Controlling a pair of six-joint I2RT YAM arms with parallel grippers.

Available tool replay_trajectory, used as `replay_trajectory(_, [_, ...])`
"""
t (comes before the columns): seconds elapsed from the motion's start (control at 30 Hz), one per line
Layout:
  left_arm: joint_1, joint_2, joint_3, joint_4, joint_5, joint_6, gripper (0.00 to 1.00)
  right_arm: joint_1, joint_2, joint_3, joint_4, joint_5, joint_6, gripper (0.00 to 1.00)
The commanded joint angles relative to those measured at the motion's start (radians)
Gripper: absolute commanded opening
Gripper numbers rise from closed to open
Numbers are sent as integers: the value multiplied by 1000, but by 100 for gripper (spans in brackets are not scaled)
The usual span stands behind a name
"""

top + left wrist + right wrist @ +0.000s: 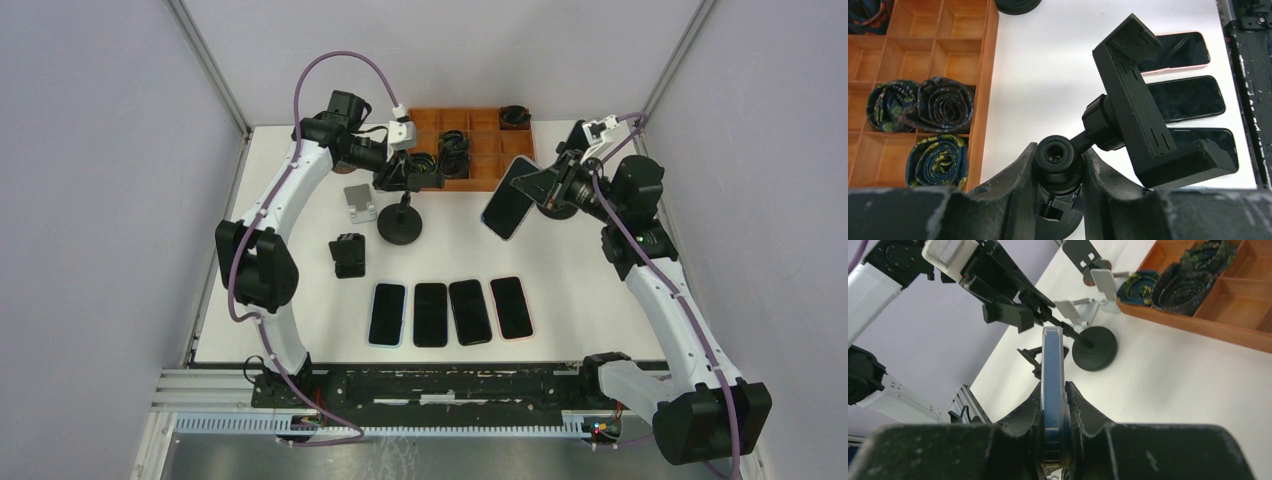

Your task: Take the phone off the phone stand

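While each arm grips its own thing, left gripper [1058, 172]: fingers narrowed around the stem joint of the phone stand [1135, 117]
phone stand: black, round base on the table [570, 290], bracket cradle tilted
phone [507, 200]: dark screen, blue edge, tilted in the air right of the stand, apart from it
right gripper [1053, 432]: pinching the phone's faces
black stand [348, 254]: left of the base
silver stand [360, 202]: just left of the base
row of phones [450, 312]: four, flat, near the front edge
wooden tray [487, 150]: behind, holding rolled ties [943, 107]
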State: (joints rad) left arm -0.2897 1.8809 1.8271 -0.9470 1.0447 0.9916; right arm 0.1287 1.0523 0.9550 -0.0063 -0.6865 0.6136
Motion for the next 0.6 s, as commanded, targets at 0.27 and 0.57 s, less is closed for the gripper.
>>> replay_trajectory(0.27, [68,19,9,165,170,-57,16,106,207,39,-80,78,-159,0])
replay_trajectory(0.57, [71,-9,-118,417,204,-248,14,142,303,19,-35,88,-150,0])
